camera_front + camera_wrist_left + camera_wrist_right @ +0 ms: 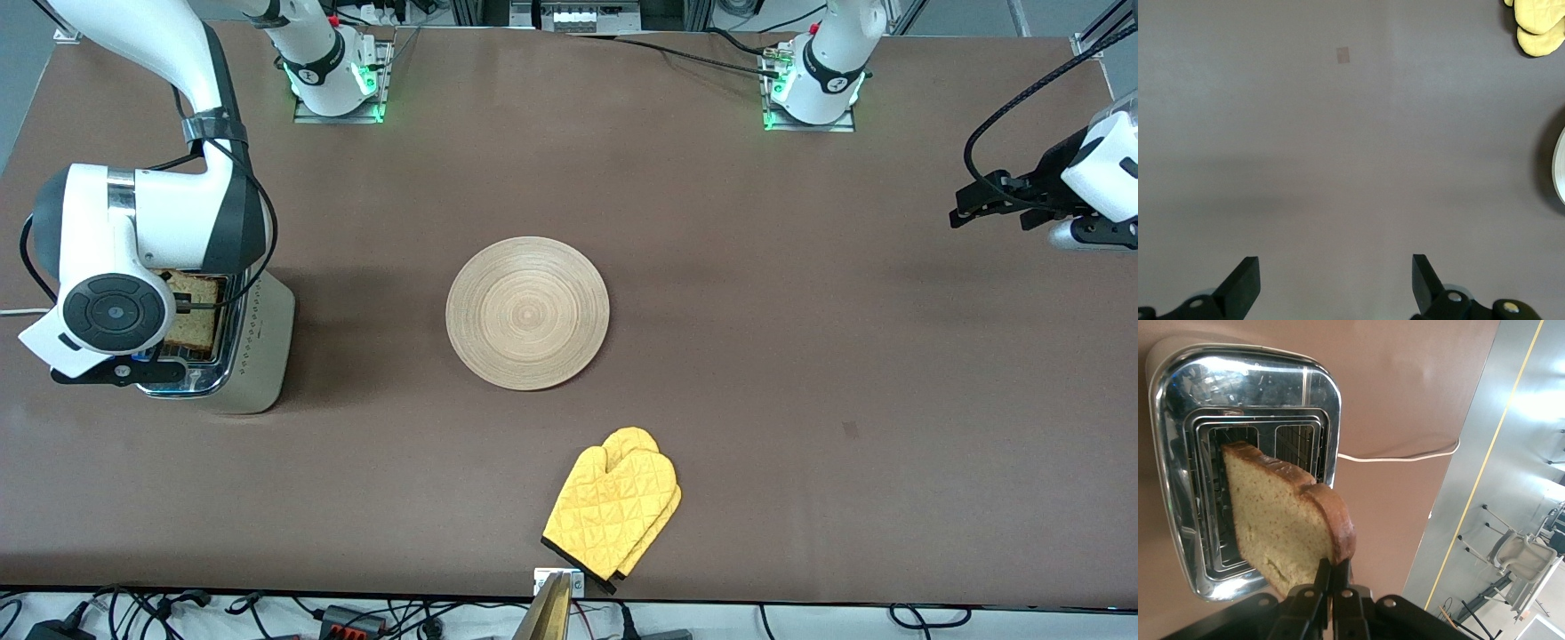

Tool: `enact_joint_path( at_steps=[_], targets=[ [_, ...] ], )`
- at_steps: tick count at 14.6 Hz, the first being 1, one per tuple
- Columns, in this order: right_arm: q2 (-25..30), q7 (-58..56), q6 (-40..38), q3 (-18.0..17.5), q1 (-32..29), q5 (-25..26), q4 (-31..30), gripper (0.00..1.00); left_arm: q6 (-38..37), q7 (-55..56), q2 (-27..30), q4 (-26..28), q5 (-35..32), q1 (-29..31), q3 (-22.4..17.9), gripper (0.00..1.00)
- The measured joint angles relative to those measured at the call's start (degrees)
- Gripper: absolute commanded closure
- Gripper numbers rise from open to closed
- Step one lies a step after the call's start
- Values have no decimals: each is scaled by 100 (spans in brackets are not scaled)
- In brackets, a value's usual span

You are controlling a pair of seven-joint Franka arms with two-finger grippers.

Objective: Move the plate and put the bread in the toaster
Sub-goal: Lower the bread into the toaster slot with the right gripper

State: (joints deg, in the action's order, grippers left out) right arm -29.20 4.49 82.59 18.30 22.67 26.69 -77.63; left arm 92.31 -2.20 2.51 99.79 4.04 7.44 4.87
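The round wooden plate [527, 313] lies flat at the table's middle; its rim shows in the left wrist view [1559, 167]. The toaster [258, 338] stands at the right arm's end of the table. My right gripper [1333, 573] is shut on the crust edge of the bread [1281, 520] and holds the slice over the toaster's slots [1245, 467]. In the front view the bread [191, 311] shows partly under the right arm's wrist. My left gripper [1335, 283] is open and empty above bare table at the left arm's end [987, 200].
A pair of yellow oven mitts [613, 508] lies near the table's front edge, nearer to the camera than the plate; it also shows in the left wrist view [1537, 27]. The toaster's white cord [1405, 457] runs off the table's end.
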Motion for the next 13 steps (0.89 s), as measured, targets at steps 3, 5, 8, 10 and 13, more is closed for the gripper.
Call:
enact_joint_path(
  at_steps=[3,5,8,10,13],
  targets=[
    [-1,2,6,-7,4,-39,-20,100,-3,0,0,0,0,0,0,0],
    [-8,2,12,-7,4,-106,-59,100,-4,0,0,0,0,0,0,0],
    [-32,2,43,-7,4,-131,-168,100,-4,0,0,0,0,0,0,0],
    [-38,2,82,-7,-1,-150,-247,53,-4,0,0,-1,0,0,0,0],
    [-41,7,214,-7,-15,-203,-302,0,-4,0,3,-4,0,0,3,0]
  ],
)
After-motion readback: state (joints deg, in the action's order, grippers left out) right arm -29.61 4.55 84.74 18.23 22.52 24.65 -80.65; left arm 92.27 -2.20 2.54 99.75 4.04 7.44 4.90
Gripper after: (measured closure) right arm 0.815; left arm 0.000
